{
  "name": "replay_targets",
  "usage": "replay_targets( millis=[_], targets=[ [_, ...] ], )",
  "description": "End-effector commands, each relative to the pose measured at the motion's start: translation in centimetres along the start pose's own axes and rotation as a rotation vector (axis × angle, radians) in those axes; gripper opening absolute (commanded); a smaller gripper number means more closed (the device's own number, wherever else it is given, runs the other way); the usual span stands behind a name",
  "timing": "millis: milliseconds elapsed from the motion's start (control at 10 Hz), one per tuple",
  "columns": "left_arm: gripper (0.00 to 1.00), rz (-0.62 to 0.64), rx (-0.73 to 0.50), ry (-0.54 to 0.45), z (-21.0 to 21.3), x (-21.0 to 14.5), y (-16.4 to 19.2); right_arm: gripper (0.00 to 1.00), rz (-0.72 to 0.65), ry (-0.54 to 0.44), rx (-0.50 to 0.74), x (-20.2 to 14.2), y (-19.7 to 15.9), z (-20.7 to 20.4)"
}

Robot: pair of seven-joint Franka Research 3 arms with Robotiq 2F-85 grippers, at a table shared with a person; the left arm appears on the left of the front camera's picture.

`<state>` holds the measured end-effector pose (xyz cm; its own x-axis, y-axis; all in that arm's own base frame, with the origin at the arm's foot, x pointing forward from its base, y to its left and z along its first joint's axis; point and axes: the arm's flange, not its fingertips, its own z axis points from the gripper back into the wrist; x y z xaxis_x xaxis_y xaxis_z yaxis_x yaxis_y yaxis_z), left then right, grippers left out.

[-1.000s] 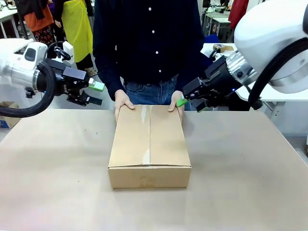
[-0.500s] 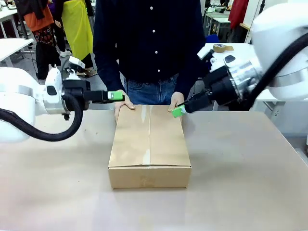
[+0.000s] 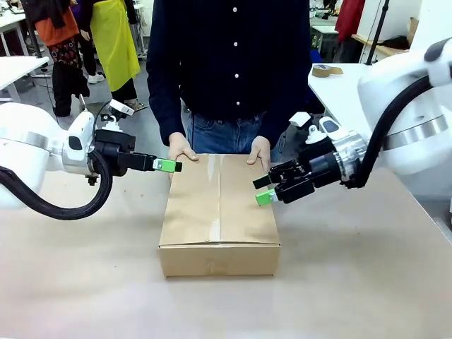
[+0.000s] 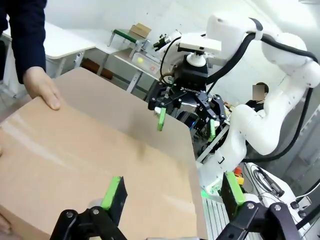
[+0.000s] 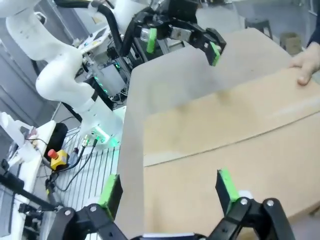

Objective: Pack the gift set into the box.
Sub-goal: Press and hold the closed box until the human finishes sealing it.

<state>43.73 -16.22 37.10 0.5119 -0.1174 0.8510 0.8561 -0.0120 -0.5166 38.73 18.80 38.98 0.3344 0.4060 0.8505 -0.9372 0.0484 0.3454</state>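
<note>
Plainly, box (image 3: 219,205) closed (hand (image 3: 182,148) on top)

Tape roll (image 3: 326,70) on white side table (image 3: 335,93), yellow garment (image 3: 113,39) bkgd left, red e-stop (image 5: 58,158)

One box, one table, two grippers, two hands, one tape roll.
A single box (image 3: 219,212) sits on the one table (image 3: 353,275). There are two grippers: the left gripper (image 3: 169,166) at the box's 10 o'clock and the right gripper (image 3: 263,189) at its 3 o'clock, each with two fingers. One person at 12 o'clock shows two hands: a hand (image 3: 182,148) at 11 o'clock and a second hand (image 3: 259,150) at 1 o'clock. One tape roll (image 3: 323,70) lies far off at 1 o'clock.
</note>
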Motion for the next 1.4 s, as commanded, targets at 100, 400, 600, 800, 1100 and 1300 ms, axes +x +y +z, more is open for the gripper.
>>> replay_targets(
  millis=[100,400,600,800,1100,1300],
  targets=[
    [1.00,0.000,0.000,0.000,0.0,0.0,0.0,1.00,0.192,-0.022,-0.049,-0.3,-2.2,-1.9],
    [1.00,-0.375,0.054,-0.046,-0.9,-0.8,0.6,1.00,0.356,-0.167,-0.131,-1.2,-5.8,-4.4],
    [1.00,-0.474,0.040,0.061,-2.5,-1.6,1.1,1.00,0.341,-0.171,-0.139,-1.3,-7.3,-5.0],
    [1.00,-0.495,0.002,0.176,-4.4,-2.5,1.5,1.00,0.326,-0.170,-0.148,-1.3,-8.2,-5.1],
    [1.00,-0.530,0.136,0.233,-6.0,-2.5,2.8,1.00,0.275,-0.100,-0.098,-2.6,-8.6,-5.5],
    [1.00,-0.514,0.182,0.266,-6.0,-3.0,4.0,1.00,0.265,-0.012,-0.060,-4.1,-8.7,-5.8]
  ],
)
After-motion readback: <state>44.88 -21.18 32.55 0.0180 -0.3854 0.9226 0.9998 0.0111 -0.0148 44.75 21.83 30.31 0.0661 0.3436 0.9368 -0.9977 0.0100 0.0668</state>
